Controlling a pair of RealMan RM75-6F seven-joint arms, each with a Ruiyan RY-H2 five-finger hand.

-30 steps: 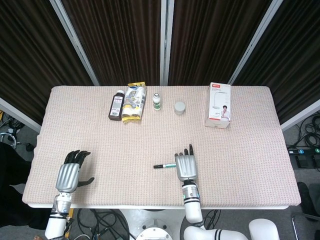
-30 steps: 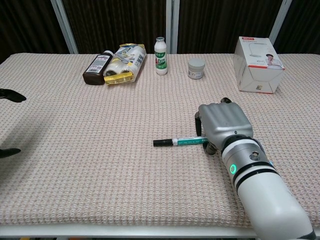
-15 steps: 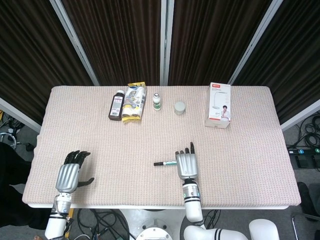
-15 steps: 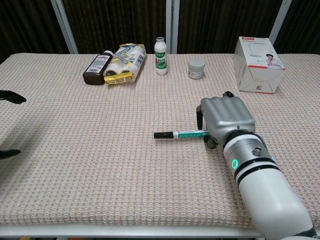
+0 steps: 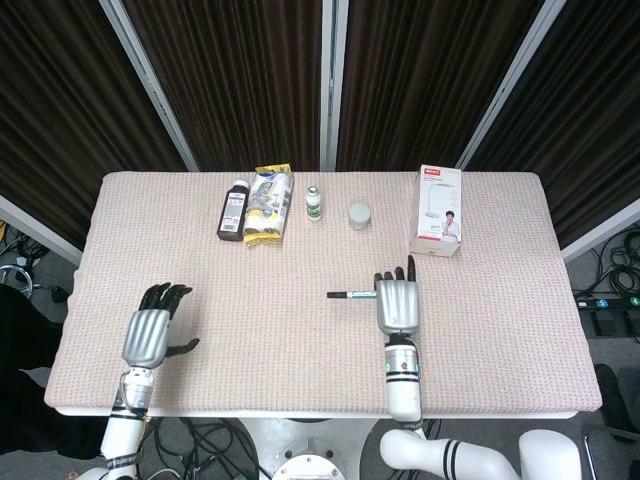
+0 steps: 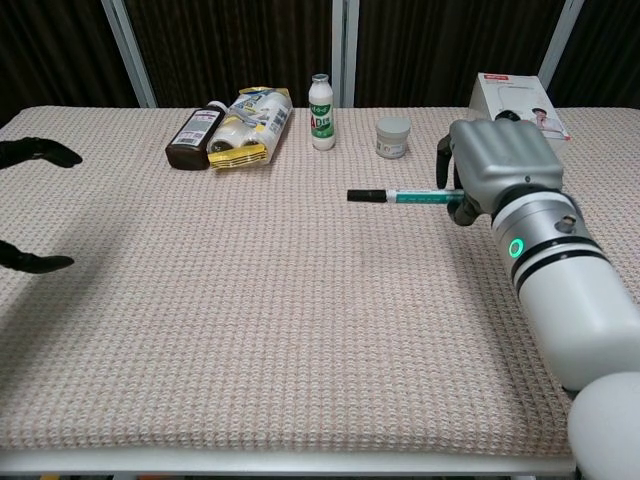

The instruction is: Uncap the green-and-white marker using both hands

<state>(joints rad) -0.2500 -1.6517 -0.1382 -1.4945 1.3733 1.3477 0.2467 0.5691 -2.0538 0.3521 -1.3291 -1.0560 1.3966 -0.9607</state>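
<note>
Now the right hand (image 6: pixel 497 160) grips the green-and-white marker (image 6: pixel 400 196) above the beige woven table (image 5: pixel 250 300).
Its black cap points left. Far left, the left hand (image 5: pixel 150 335) hovers, fingers spread, holding nothing.

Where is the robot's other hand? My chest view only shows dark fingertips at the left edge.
Observer: The head view shows the whole left hand. It is over the near left part of the table, holding nothing, with its fingers apart.
Operator: Is it anywhere near the pen?
Observer: No. From above, a wide stretch of bare table lies between it and the green-and-white marker, which the right hand holds by one end.
Operator: Is that right hand bumping the white box behind it?
Observer: No. From above, the white box stands apart from the hand, farther back on the table.
</note>
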